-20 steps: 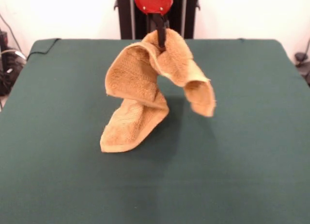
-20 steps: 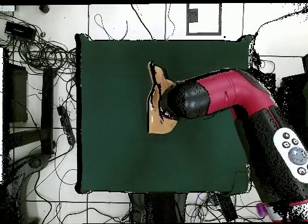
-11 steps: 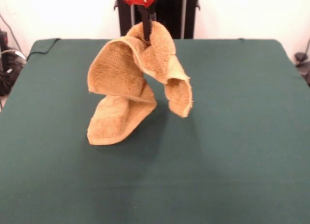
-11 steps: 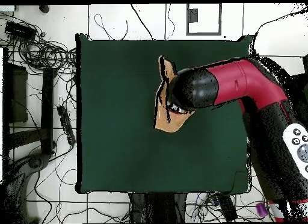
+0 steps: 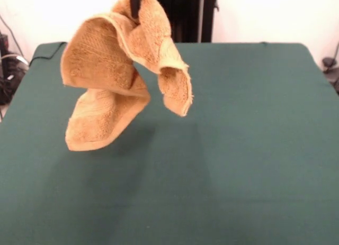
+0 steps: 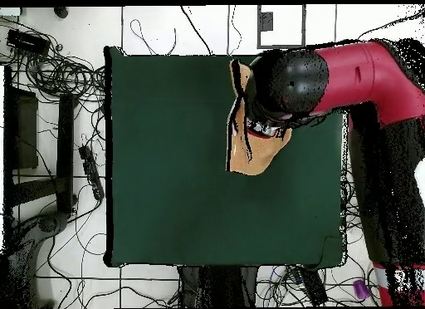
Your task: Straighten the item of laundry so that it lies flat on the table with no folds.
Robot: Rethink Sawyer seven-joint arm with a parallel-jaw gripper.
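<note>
Now I've lifted the towel (image 5: 114,70) clear of the table (image 5: 249,150); a sec ago its lower corner dragged there. Gripper (image 5: 135,2) jaws clamp its top fold. It hangs twisted, w/ folds left.

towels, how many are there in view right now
1: the towel hangs crumpled from the gripper above the table. Nothing else could hide another.

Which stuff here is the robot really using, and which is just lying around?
Part of the job:
- towel, hanging crumpled
- gripper, pinching its top
- green table

Just lying about:
- cables on the floor beside the table
- black strip on the floor
</note>
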